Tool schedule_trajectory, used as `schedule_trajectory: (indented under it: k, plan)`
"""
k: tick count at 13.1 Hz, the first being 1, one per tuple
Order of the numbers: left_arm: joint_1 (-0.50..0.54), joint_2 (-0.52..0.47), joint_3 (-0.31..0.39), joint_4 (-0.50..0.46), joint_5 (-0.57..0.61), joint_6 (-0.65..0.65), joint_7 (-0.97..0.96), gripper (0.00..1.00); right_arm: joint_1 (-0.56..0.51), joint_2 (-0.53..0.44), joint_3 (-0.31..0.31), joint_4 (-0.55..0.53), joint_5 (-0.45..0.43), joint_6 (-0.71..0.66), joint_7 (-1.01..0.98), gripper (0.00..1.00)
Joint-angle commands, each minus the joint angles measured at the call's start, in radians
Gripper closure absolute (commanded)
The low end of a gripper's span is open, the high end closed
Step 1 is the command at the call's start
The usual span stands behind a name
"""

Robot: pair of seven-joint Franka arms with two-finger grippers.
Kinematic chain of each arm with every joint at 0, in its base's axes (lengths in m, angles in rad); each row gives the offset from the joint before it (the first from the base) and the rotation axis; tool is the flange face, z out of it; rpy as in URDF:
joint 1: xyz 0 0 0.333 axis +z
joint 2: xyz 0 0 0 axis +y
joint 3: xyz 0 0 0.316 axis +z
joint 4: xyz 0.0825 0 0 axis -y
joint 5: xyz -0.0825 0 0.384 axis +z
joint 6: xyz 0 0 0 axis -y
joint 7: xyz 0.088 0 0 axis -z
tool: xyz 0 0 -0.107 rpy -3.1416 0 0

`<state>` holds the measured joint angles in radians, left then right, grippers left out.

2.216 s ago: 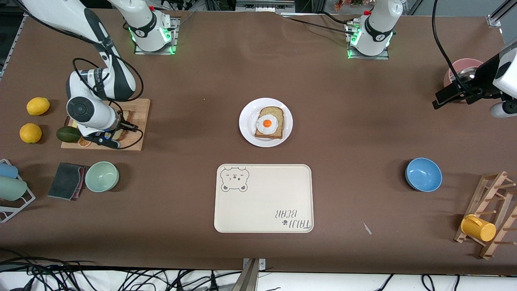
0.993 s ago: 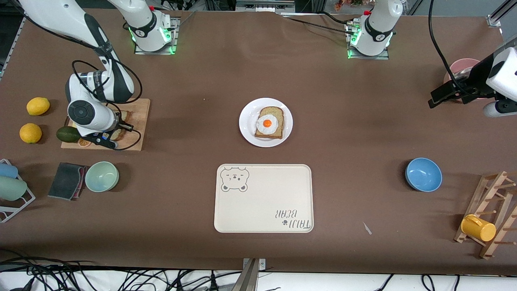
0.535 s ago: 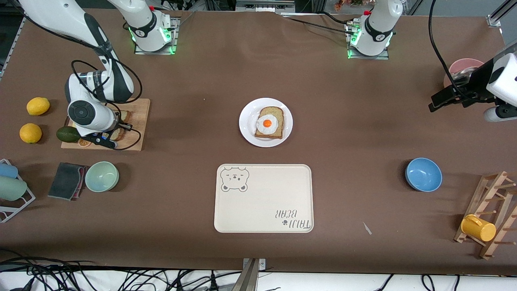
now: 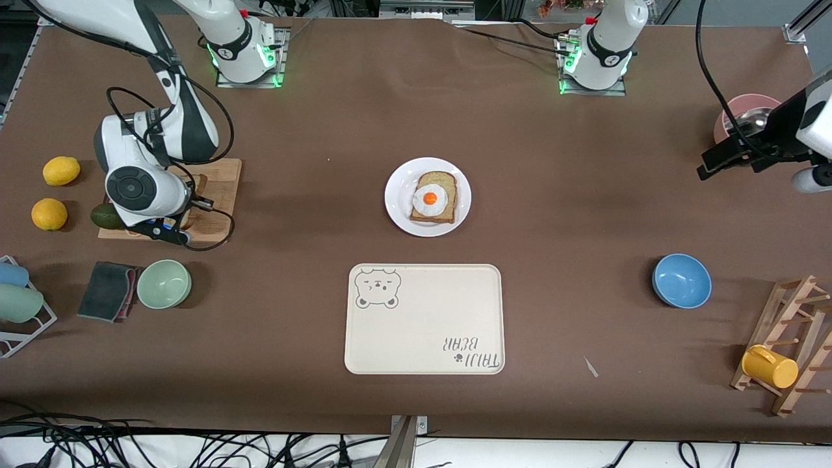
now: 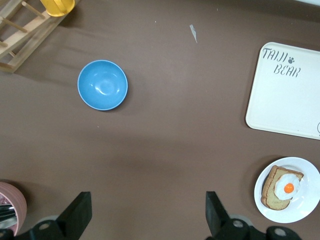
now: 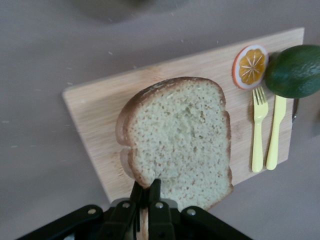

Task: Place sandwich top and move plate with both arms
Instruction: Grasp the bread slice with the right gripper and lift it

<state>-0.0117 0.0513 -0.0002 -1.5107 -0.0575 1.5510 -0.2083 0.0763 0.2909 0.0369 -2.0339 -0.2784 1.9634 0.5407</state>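
Note:
The sandwich top (image 6: 180, 135), a bare speckled slice with a darker crust, hangs tilted over the wooden cutting board (image 6: 100, 105). My right gripper (image 6: 146, 192) is shut on its edge. In the front view the right wrist hides the slice over the board (image 4: 221, 188). The white plate (image 4: 398, 208) sits mid-table with an egg-topped slice (image 4: 434, 198) on it, and shows in the left wrist view (image 5: 310, 212). My left gripper (image 5: 148, 200) is open and empty, high over the table at the left arm's end (image 4: 705, 168).
Avocado (image 6: 295, 70), orange slice (image 6: 250, 65) and yellow fork (image 6: 258, 125) lie at the board's end. Two lemons (image 4: 61, 170), a green bowl (image 4: 164, 284), a bear tray (image 4: 422, 325), a blue bowl (image 4: 681, 281), a pink bowl (image 4: 747, 107) and a mug rack (image 4: 770, 367) stand around.
My right wrist has risen a little over the cutting board with the slice in its grip. My left arm has shifted slightly near the pink bowl.

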Motion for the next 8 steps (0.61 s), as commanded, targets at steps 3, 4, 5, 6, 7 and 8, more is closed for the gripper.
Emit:
schedule_trajectory:
  k: [3, 4, 5, 6, 7, 8]
  plan:
    - [0.007, 0.007, 0.0, 0.038, 0.016, -0.035, 0.001, 0.0, 0.0, 0.001, 0.101, 0.132, 0.013, -0.125, 0.018, 1.0]
    - [0.007, 0.005, -0.003, 0.038, 0.016, -0.04, 0.001, 0.0, 0.0, 0.001, 0.139, 0.155, 0.025, -0.133, 0.025, 1.0]
    - [0.006, 0.004, -0.014, 0.043, 0.016, -0.042, 0.0, 0.0, 0.0, 0.005, 0.173, 0.178, 0.03, -0.135, 0.016, 1.0]
    - [-0.007, 0.005, -0.017, 0.05, 0.018, -0.042, 0.0, 0.0, 0.0, 0.01, 0.214, 0.205, 0.05, -0.136, 0.016, 1.0]
    - [-0.008, 0.005, -0.017, 0.052, 0.018, -0.04, 0.001, 0.0, 0.0, 0.017, 0.268, 0.24, 0.106, -0.141, 0.018, 1.0]
    - [-0.008, 0.007, -0.015, 0.052, 0.016, -0.042, 0.001, 0.0, 0.006, 0.048, 0.297, 0.291, 0.143, -0.15, 0.028, 1.0]
